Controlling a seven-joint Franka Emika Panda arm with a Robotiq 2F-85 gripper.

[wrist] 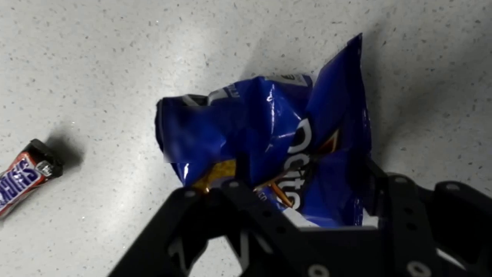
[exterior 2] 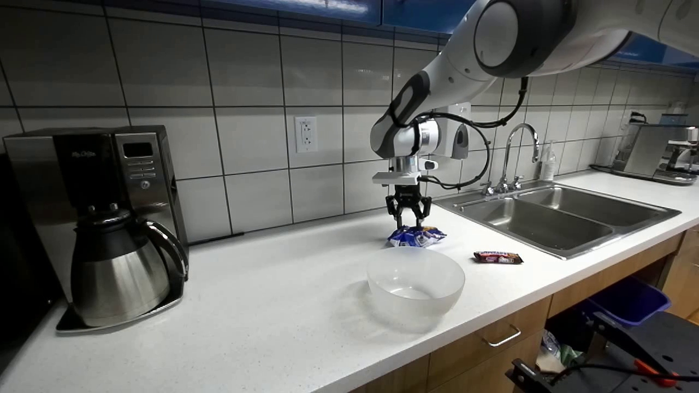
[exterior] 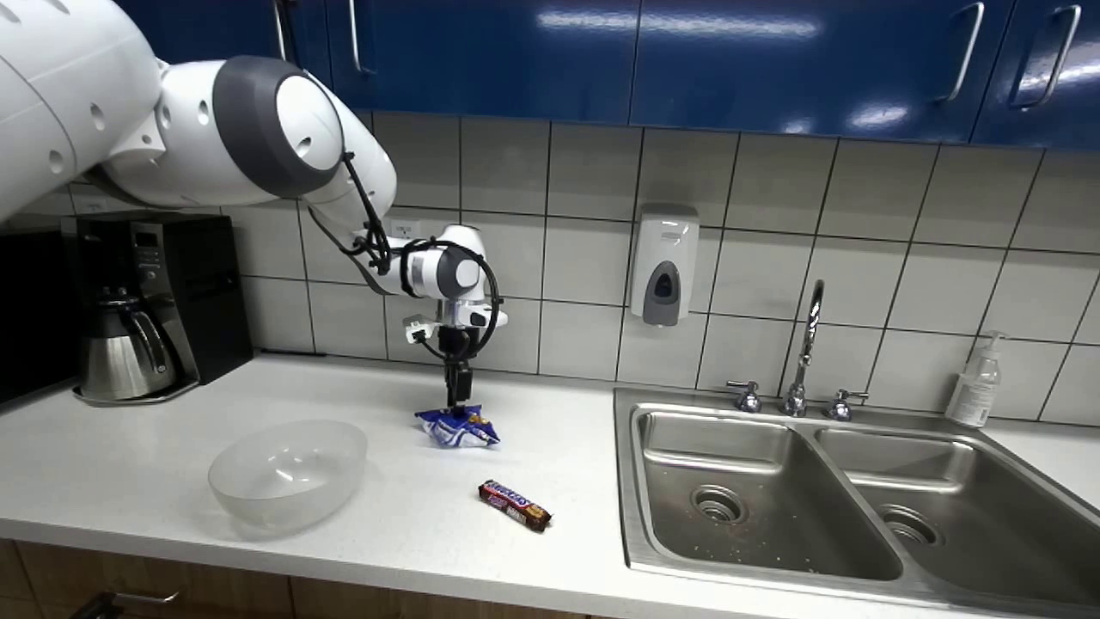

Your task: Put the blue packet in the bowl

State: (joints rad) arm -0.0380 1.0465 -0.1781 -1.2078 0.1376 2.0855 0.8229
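The blue packet point(exterior: 458, 427) lies crumpled on the white counter. It also shows in an exterior view point(exterior 2: 416, 237), behind the bowl. In the wrist view the packet point(wrist: 265, 127) fills the middle, with white lettering. My gripper point(exterior 2: 409, 222) points straight down over the packet. Its fingers are apart, with part of the packet between them in the wrist view point(wrist: 307, 167). The fingertips reach the packet; whether they touch it I cannot tell. The clear bowl point(exterior: 288, 477) stands upright with nothing seen in it. It shows in an exterior view too point(exterior 2: 415, 284) and is out of the wrist view.
A dark brown bar point(exterior: 514, 505) lies on the counter between packet and sink point(exterior: 632, 516); it shows in the wrist view point(wrist: 23, 177). A coffee maker point(exterior 2: 125, 229) stands at the counter's far end. The tiled wall point(exterior: 507, 249) is close behind the gripper.
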